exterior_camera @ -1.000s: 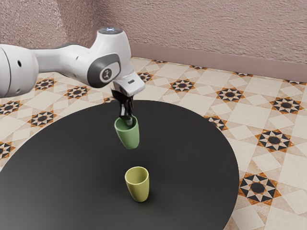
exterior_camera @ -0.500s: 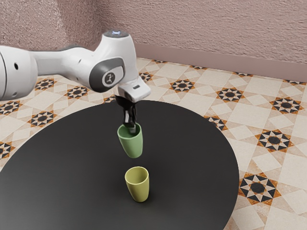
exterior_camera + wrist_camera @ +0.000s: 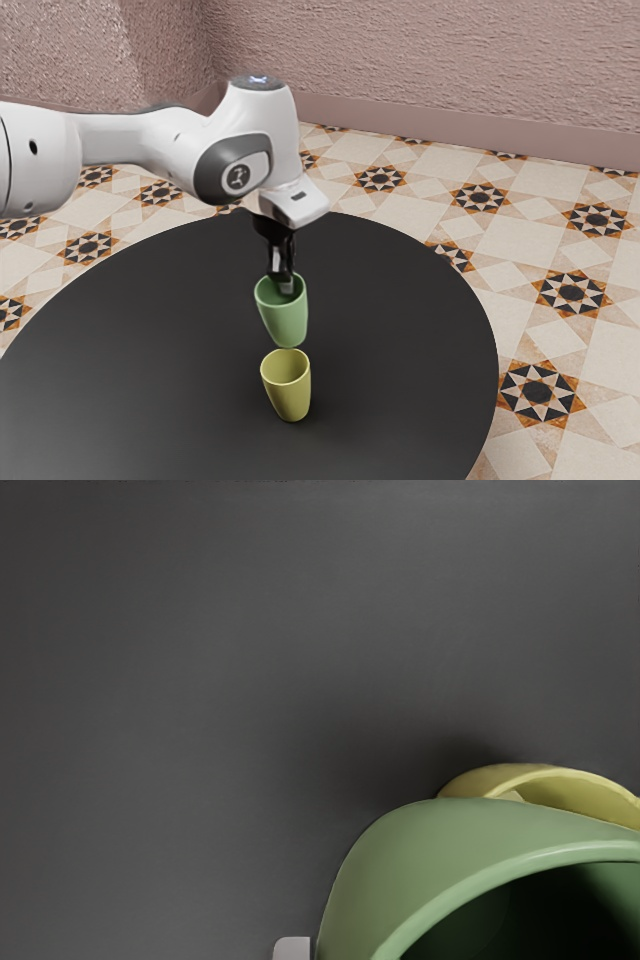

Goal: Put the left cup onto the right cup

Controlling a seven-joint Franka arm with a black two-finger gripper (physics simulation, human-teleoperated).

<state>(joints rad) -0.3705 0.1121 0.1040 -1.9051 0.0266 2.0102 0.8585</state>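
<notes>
The tool [image 3: 281, 283] gripped the green cup [image 3: 282, 312] by its rim. This cup hung in the air at 12 o'clock of the yellow cup [image 3: 286, 384], just above it. The yellow cup stood on the black counter [image 3: 400, 330].

Green cup [image 3: 282, 311] aloft, directly above yellow cup [image 3: 287, 384].

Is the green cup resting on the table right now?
No, the green cup hangs in the air, gripped at its rim by the hand, just above the yellow cup.
</notes>
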